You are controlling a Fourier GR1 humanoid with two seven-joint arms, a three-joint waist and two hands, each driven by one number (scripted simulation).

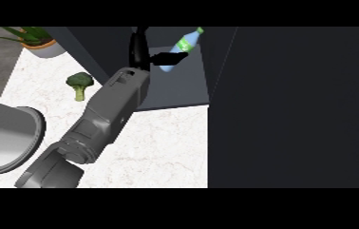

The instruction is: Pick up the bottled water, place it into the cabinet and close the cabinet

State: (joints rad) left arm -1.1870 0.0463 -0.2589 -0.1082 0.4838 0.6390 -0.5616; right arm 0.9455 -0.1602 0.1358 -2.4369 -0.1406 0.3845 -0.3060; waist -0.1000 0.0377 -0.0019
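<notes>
Blue-tinted water bottle (181, 49) sits tilted inside my open cabinet (175, 90), pinched by the left hand (151, 58). If I let go now, I reckon it topples.

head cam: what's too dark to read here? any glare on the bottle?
Head view: the cabinet is near black, its door and inside hard to tell apart; the black left robot hand merges with that dark, so its fingers read poorly. The bottle stays bright and readable, no glare. The counter is evenly lit, no hard shadows; the broccoli is clear.
</notes>
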